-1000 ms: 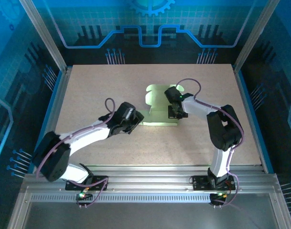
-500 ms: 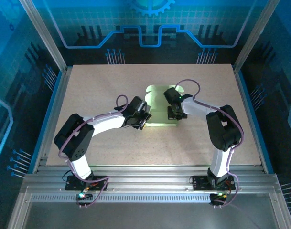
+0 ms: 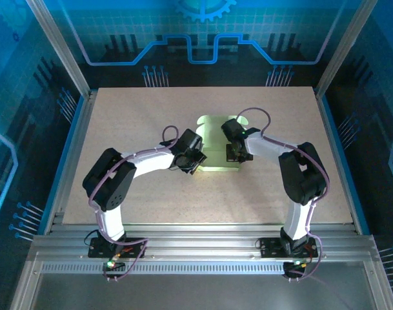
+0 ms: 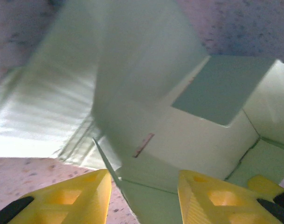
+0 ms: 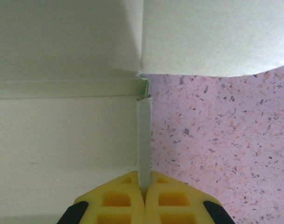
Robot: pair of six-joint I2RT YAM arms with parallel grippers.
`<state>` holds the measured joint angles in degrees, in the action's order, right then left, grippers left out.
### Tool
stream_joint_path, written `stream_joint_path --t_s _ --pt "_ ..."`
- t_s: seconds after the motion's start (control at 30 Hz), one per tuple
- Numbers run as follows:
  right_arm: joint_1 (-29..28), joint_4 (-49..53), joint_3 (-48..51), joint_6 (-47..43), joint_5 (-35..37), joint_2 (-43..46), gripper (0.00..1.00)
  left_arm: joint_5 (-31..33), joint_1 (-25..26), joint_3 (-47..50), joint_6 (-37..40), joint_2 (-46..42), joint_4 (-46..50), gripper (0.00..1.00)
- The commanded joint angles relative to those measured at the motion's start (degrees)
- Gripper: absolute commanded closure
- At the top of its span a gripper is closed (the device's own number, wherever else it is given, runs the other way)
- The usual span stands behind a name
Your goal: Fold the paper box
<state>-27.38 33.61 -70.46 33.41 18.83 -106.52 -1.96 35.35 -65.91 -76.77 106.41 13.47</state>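
The paper box [image 3: 213,137] is pale green card, partly folded, lying at the middle of the table. My left gripper [image 3: 195,161] is at its left front corner. In the left wrist view its yellow fingers [image 4: 81,196] stand apart, open, with a flap of the paper box [image 4: 146,93] between them; a raised card edge lies close to the left finger. My right gripper [image 3: 235,154] is at the box's right side. In the right wrist view it [image 5: 144,189] is shut on a thin upright wall strip [image 5: 144,135] of the paper box [image 5: 62,130].
The speckled pinkish table [image 3: 119,123] stretches round the box on all sides. Metal posts and blue panels wall it in, and an aluminium rail [image 3: 202,242] with both arm bases runs along the near edge.
My left arm has swung in from the left until its gripper reached the box's left front corner, and its jaws have narrowed. The right arm and its grip are unchanged.
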Motion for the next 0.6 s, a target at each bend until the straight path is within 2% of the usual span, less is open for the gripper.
stream_joint_path --t_s 0.0,0.33,0.43,0.57 --pt "-0.7 0.6 1.4 -0.8 -1.9 0.5 1.00 -3.5 -0.3 -3.6 8.9 2.3 -0.4 0.57" --pt "-0.8 0.4 0.8 -1.3 -3.0 -0.5 1.00 -6.2 0.3 -10.1 17.9 5.5 4.9 0.54" --pt "-0.8 -0.2 1.1 -2.1 -4.1 -0.9 1.00 -10.0 0.2 -10.9 20.0 6.4 3.0 0.54" --pt "-0.8 -1.0 1.3 -2.6 -5.1 -1.2 1.00 -14.4 0.5 -16.8 24.1 10.0 8.7 0.54"
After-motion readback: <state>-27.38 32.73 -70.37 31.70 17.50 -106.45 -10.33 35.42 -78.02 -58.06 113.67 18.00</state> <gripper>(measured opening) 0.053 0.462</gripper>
